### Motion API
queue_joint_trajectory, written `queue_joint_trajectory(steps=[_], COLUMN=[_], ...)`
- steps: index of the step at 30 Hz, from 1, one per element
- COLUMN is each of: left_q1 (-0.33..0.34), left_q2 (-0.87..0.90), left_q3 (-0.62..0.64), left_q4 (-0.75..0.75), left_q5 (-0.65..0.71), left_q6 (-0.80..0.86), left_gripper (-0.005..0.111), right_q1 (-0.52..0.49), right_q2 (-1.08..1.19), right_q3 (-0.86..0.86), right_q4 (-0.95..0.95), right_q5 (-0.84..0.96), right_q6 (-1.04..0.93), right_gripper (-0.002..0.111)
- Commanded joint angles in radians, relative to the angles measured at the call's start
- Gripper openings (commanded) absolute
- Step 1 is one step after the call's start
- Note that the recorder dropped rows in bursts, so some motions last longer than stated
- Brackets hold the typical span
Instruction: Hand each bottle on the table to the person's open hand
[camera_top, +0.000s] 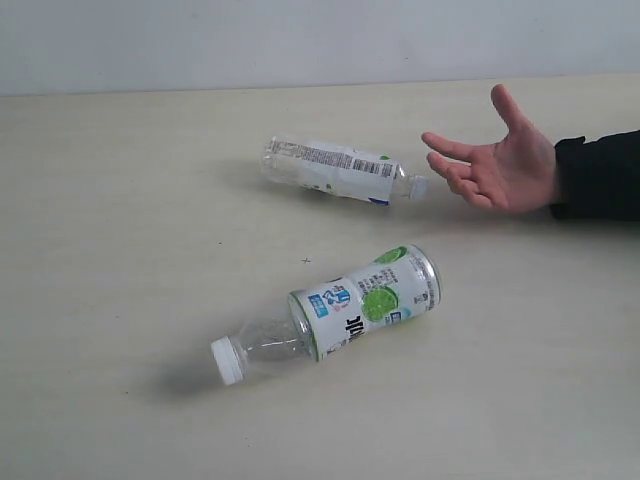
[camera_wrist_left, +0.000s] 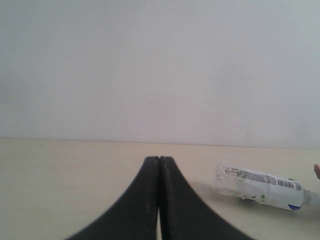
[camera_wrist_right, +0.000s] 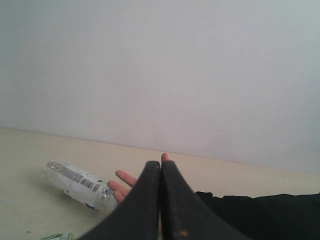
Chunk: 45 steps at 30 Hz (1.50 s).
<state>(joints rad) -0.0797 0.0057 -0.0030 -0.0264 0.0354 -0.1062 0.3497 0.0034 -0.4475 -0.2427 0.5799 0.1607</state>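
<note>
Two clear bottles lie on their sides on the beige table (camera_top: 120, 200). The one with a green-lime label (camera_top: 335, 313) is near the front, white cap pointing left. The slim one with a barcode label (camera_top: 340, 170) lies farther back, its cap close to the person's open hand (camera_top: 500, 160), palm up at the right. The barcode bottle (camera_wrist_left: 262, 187) shows in the left wrist view and again, as the barcode bottle (camera_wrist_right: 77, 185), beside the hand (camera_wrist_right: 120, 186) in the right wrist view. My left gripper (camera_wrist_left: 159, 159) and right gripper (camera_wrist_right: 160, 163) are both shut on nothing. Neither arm shows in the exterior view.
The person's black sleeve (camera_top: 600, 175) rests on the table at the right edge. A plain pale wall (camera_top: 300, 40) stands behind the table's far edge. A corner of the green-labelled bottle (camera_wrist_right: 57, 236) peeks in at the edge of the right wrist view.
</note>
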Motion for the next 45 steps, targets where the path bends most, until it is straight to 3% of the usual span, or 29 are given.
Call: queue_joint_trajectory(steps=[1,30,35,38,39,40,41,43,45], left_q1=[0.003,0.003,0.003,0.003,0.003,0.003,0.003,0.003,0.003], left_q2=[-0.006,-0.006,-0.006,-0.006,-0.006,-0.006,-0.006,-0.006,-0.006], left_q3=[0.003,0.003,0.003,0.003,0.003,0.003,0.003,0.003,0.003], left_q4=[-0.004,-0.004,-0.004,-0.004,-0.004,-0.004,-0.004,-0.004,-0.004], left_q5=[-0.002,-0.002,-0.002,-0.002,-0.002,-0.002,-0.002,-0.002,-0.002], left_q6=[-0.002,-0.002,-0.002,-0.002,-0.002,-0.002,-0.002,-0.002,-0.002], left_gripper=[0.0,0.0,0.0,0.0,0.0,0.0,0.0,0.0,0.0], right_q1=[0.0,0.0,0.0,0.0,0.0,0.0,0.0,0.0,0.038], right_q2=[-0.003,-0.003,-0.003,-0.003,-0.003,0.048,0.109,0.355,0.653], right_q3=[0.004,0.004,0.0,0.0,0.0,-0.002,-0.01,-0.058,-0.171], right_q4=[0.0,0.013,0.132,0.321,0.379,0.428,0.43,0.512,0.739], right_q5=[-0.005,-0.009,-0.037,-0.063,-0.095,-0.14,-0.134,-0.057,0.038], right_q6=[-0.002,0.0,0.009,0.106,0.068,-0.121,-0.186,-0.38,-0.727], right_gripper=[0.0,0.0,0.0,0.0,0.0,0.0,0.0,0.0,0.0])
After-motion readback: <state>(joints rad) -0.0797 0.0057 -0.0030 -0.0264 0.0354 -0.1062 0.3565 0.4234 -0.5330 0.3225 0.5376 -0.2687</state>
